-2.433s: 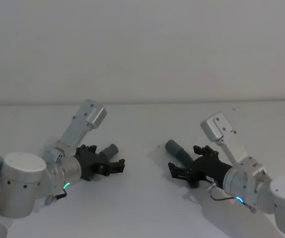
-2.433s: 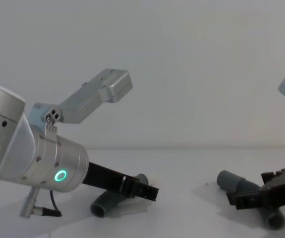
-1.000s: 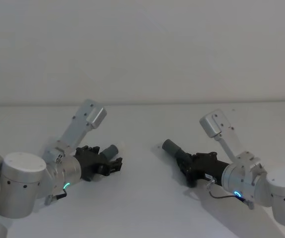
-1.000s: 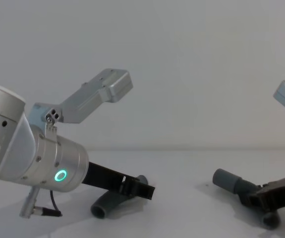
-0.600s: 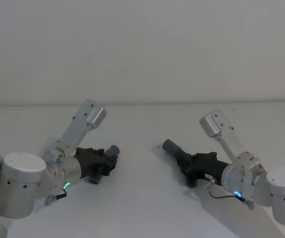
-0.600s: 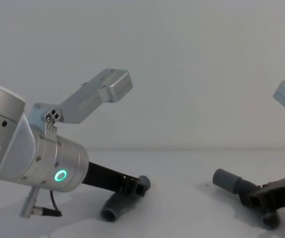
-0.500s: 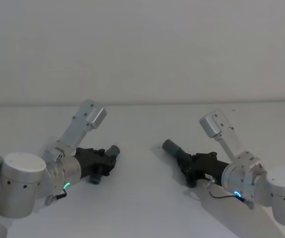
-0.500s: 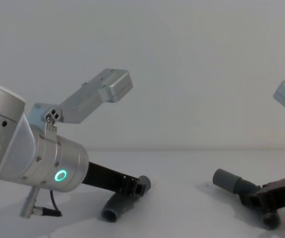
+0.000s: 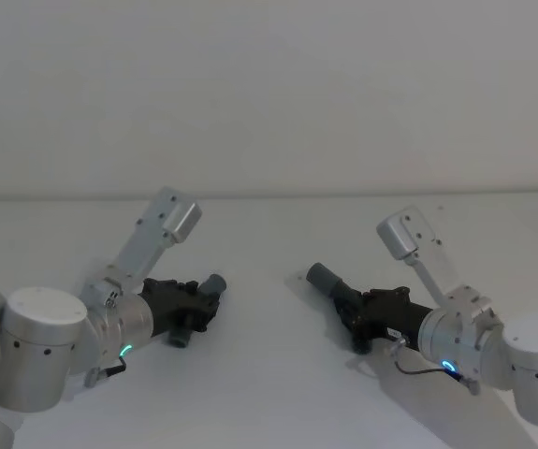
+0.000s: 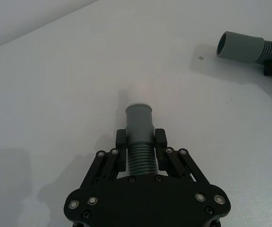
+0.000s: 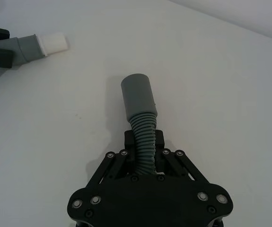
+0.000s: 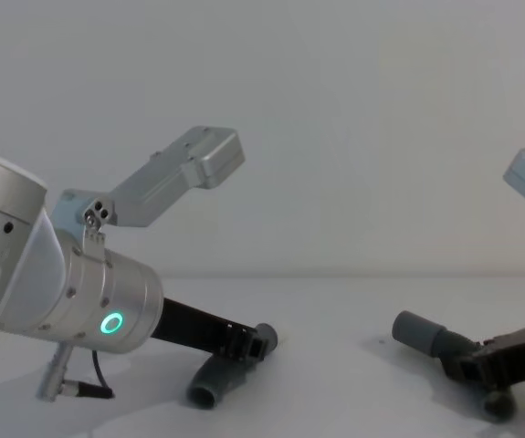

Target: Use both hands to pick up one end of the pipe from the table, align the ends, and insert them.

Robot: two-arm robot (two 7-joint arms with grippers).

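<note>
My left gripper is shut on the ribbed middle of the left pipe piece. Its grey cuff and short white tip stick out past the fingers, low over the white table. From the chest, the left gripper shows the piece's other end hanging down by the table. My right gripper is shut on the ribs of the right piece, whose plain open cuff points towards the left one. The two ends lie well apart.
Bare white table lies between the two pipe pieces and beyond them, up to a plain wall behind. Each arm's silver wrist block rises above its gripper.
Both grippers went from open to shut on their pipe pieces, the right first, then the left. The left piece turned slightly as it was gripped. In the last half second nothing moved.
</note>
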